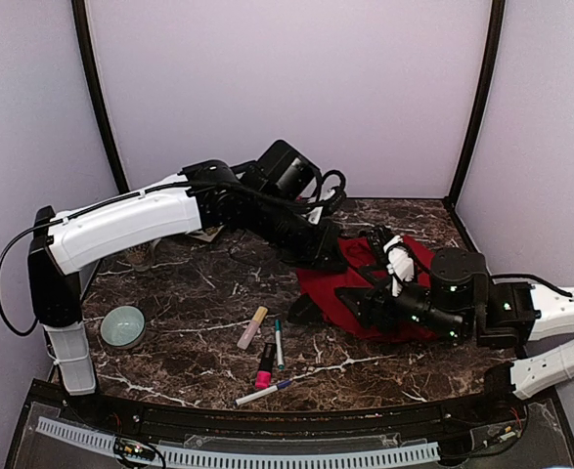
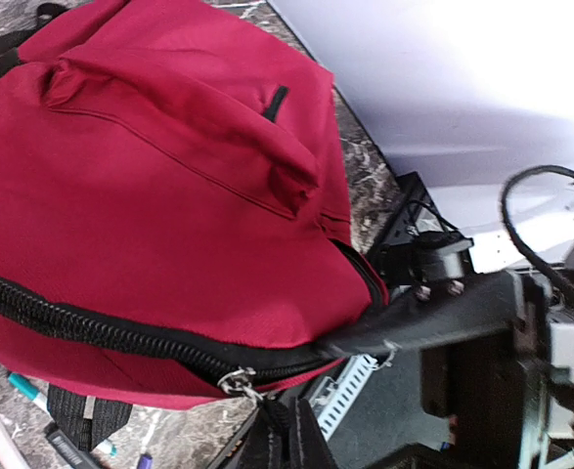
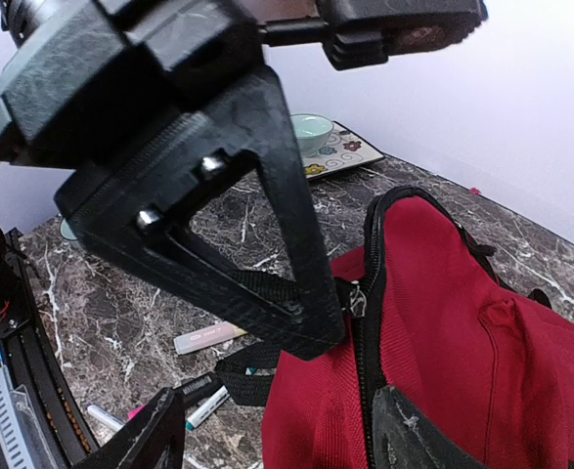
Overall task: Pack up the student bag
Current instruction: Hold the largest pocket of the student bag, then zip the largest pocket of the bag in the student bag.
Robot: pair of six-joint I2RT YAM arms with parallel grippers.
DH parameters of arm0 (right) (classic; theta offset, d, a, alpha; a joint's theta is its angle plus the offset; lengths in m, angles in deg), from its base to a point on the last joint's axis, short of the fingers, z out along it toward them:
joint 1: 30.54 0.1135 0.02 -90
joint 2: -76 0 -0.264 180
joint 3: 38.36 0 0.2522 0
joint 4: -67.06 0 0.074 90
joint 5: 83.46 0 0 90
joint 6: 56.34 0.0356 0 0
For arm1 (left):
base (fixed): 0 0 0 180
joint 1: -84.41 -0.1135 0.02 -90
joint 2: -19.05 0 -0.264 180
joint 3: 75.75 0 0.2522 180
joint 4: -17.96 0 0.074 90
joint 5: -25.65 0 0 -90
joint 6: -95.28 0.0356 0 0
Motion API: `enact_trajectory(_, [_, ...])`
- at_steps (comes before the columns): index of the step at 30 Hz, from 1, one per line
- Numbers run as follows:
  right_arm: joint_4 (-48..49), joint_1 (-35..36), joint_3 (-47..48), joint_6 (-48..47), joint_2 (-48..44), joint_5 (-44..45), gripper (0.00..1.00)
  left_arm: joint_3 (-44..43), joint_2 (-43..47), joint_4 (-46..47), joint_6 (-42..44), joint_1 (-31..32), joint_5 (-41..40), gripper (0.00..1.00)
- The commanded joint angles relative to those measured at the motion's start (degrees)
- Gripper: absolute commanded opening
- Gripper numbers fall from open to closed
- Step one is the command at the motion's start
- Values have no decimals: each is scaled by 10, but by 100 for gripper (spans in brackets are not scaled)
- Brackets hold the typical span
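Pens (image 1: 280,344) left of bag (image 1: 321,283), bowl (image 1: 122,325) farther left

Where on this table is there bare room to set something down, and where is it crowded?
Bare marble lies between the green bowl and the pens, also behind the student bag. Crowded at the bag itself.

From above, both arms hide most of your student bag (image 1: 318,286). In your right wrist view, the bottom edge cuts off the fingers of the right gripper (image 3: 282,435) and the bag's lower part.

No legible text anywhere.
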Motion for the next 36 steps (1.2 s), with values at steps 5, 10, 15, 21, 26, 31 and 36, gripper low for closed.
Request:
enact_trajectory(5, [3, 5, -25, 55, -39, 17, 64, -30, -7, -3, 9, 6, 46, 0])
enact_trajectory(10, [9, 5, -24, 67, -33, 69, 58, -33, -7, 3, 12, 6, 53, 0])
enact_trajectory(15, [9, 5, -23, 43, -12, 94, 51, -34, -7, 10, 16, 6, 63, 0])
enact_trajectory(21, [-8, 3, -20, 21, -4, 111, 38, -38, -7, 14, 21, 6, 86, 0])
enact_trajectory(26, [-57, 2, -19, 40, -11, 104, 10, -49, -6, 12, 24, 6, 94, 0])
enact_trajectory(31, [-84, 2, -27, 50, -42, 86, 0, -65, -5, -4, 26, 6, 73, 0])
enact_trajectory(36, [-111, 2, -29, 46, -74, 61, 0, -70, -2, -56, 33, -11, 16, 0])
